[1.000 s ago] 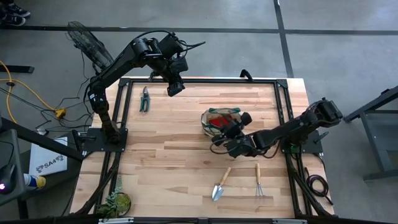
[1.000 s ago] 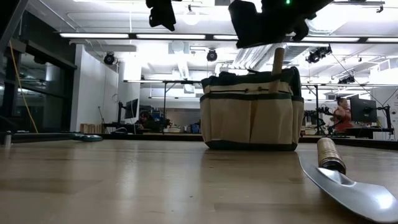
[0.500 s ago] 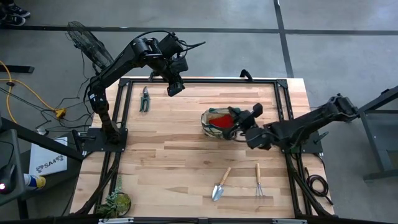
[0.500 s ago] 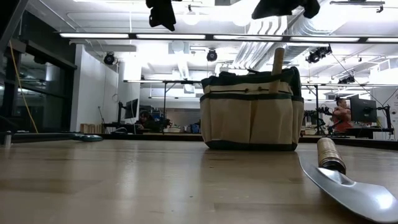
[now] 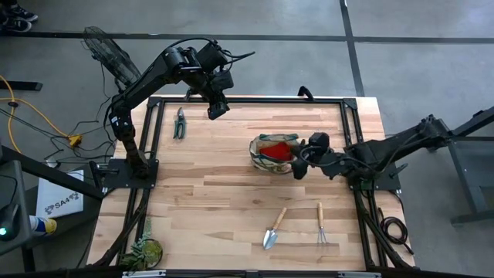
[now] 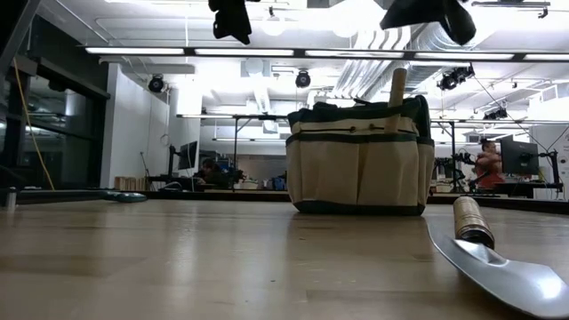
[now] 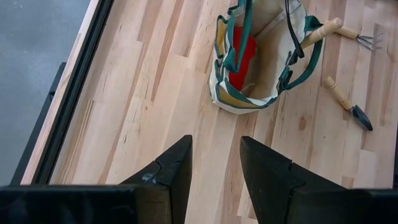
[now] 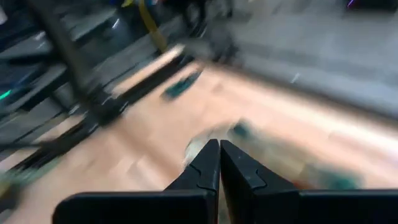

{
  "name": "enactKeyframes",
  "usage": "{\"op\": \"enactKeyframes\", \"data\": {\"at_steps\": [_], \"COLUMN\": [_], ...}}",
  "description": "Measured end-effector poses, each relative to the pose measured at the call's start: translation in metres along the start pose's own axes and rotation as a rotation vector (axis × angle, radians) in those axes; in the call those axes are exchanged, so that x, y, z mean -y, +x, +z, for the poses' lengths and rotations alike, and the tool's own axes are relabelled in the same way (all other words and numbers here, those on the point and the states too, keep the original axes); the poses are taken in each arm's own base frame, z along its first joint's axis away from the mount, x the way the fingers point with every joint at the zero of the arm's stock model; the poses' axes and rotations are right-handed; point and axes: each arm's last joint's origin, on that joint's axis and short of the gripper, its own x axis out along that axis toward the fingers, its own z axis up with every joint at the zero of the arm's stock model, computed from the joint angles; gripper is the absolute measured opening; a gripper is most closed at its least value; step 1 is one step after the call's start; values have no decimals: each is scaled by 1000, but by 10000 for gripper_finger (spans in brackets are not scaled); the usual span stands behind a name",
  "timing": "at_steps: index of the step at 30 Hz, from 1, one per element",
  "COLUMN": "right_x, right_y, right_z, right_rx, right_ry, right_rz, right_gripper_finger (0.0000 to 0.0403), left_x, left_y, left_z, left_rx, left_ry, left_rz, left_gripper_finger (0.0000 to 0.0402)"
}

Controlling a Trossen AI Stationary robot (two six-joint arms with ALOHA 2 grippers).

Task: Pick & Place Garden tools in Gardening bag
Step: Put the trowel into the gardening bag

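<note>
High view: right gripper (image 5: 299,171) hangs just beside the gardening bag (image 5: 272,154), fingers closed on nothing, apparently clear of it. Trowel (image 5: 274,228) and rake (image 5: 321,223) lie near the bag, pruners (image 5: 179,123) well apart. Left gripper (image 5: 217,110) waits spread and empty, well apart from the bag.

The only words that could be read were "SA4", printed on a white box (image 5: 58,202) beside the table's left edge.
</note>
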Motion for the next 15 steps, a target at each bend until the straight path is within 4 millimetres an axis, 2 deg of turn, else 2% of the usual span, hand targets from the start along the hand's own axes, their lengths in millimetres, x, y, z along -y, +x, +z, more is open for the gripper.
{"op": "enactKeyframes", "data": {"at_steps": [9, 12, 15], "right_x": [8, 13, 22], "right_y": [-6, -9, -15], "right_z": [-21, -27, -35], "right_rx": [-481, -603, -674], "right_ry": [145, 163, 167], "right_rz": [122, 86, -35], "right_gripper_finger": [4, 4, 4], "left_x": [0, 0, 3], "left_y": [0, 0, 1], "left_z": [0, 0, 0], "left_rx": [0, 2, 2], "left_ry": [-9, -29, -65], "left_rz": [0, -11, -30], "left_gripper_finger": [132, 132, 132]}}
